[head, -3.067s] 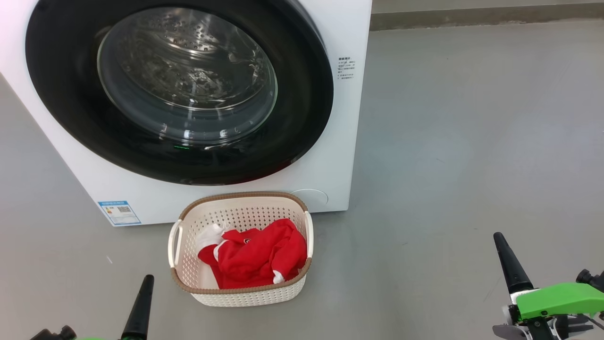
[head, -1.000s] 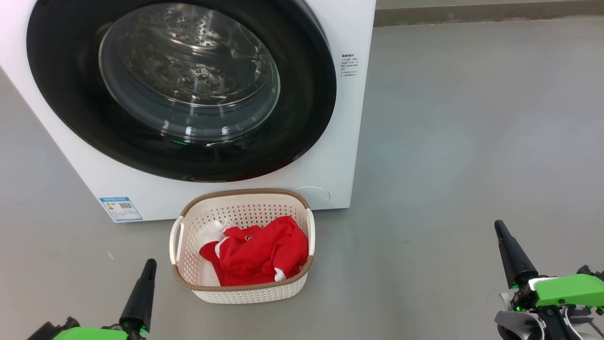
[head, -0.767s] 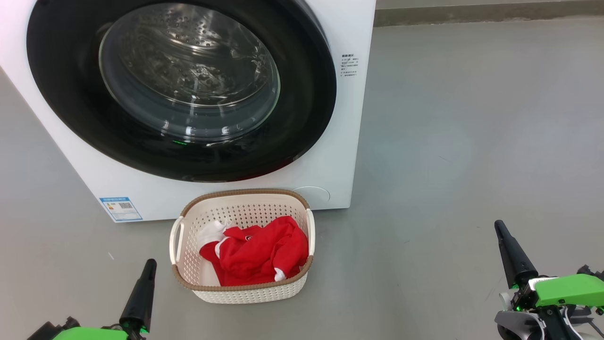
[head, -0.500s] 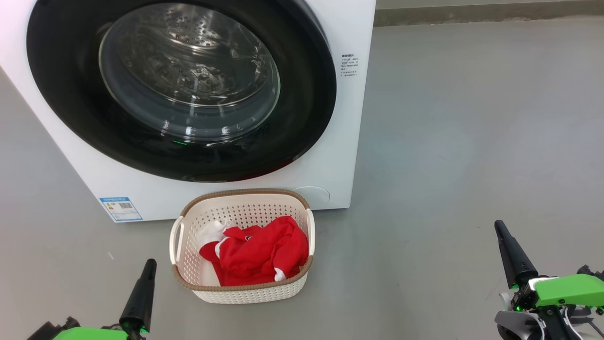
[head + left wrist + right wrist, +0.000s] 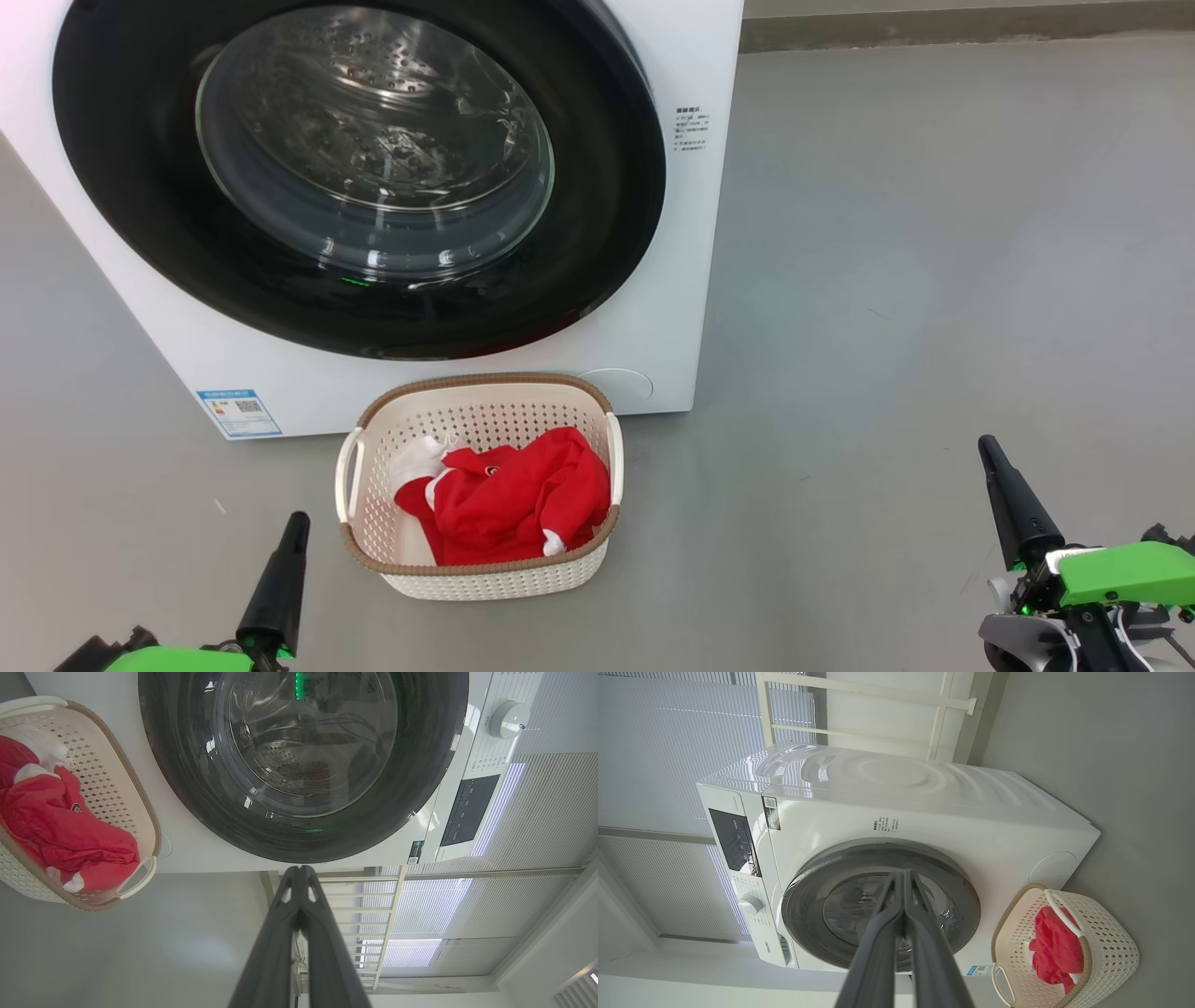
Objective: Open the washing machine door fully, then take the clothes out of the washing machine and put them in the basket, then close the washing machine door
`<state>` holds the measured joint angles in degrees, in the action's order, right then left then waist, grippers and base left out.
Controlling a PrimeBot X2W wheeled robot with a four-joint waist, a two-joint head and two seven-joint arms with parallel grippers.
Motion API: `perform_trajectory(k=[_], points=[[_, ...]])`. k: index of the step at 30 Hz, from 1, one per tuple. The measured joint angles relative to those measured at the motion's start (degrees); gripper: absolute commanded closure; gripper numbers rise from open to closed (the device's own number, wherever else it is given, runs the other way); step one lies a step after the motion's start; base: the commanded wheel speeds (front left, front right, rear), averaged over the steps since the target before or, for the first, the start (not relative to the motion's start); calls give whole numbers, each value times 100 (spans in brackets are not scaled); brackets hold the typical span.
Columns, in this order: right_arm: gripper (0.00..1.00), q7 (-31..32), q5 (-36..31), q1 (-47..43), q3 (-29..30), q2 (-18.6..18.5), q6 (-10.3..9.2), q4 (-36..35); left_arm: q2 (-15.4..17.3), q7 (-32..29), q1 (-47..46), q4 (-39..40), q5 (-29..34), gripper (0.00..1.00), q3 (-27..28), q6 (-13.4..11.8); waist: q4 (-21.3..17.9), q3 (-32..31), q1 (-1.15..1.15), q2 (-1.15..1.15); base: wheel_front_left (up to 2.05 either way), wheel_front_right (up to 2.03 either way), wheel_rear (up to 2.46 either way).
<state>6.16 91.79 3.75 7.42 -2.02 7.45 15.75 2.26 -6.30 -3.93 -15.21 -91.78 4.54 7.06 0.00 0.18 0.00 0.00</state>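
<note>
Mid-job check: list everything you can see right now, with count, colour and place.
washing machine: one, white, behind the basket
washing machine door: one, glossy black, closed on the machine's front
basket: one, cream with brown rim, on the floor before the machine
clothes: one bundle, red with white trim, in the basket
label sticker: one, blue, machine's lower left corner
knob: one, white, beside the control panel
floor: one, grey, under everything
left gripper: one, dark, shut, head view's lower left
right gripper: one, dark, shut, head view's lower right

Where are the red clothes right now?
In the head view, the red clothes lie inside the cream basket, low and centre, on the floor right in front of the washing machine.
</note>
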Motion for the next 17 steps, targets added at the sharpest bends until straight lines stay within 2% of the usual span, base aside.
perform_trajectory(k=[17], points=[[100, 0, 0, 0, 0, 0, 0, 0, 0, 0, 0, 0, 0, 100, 0, 0, 0, 0, 0, 0, 0, 0, 0]])
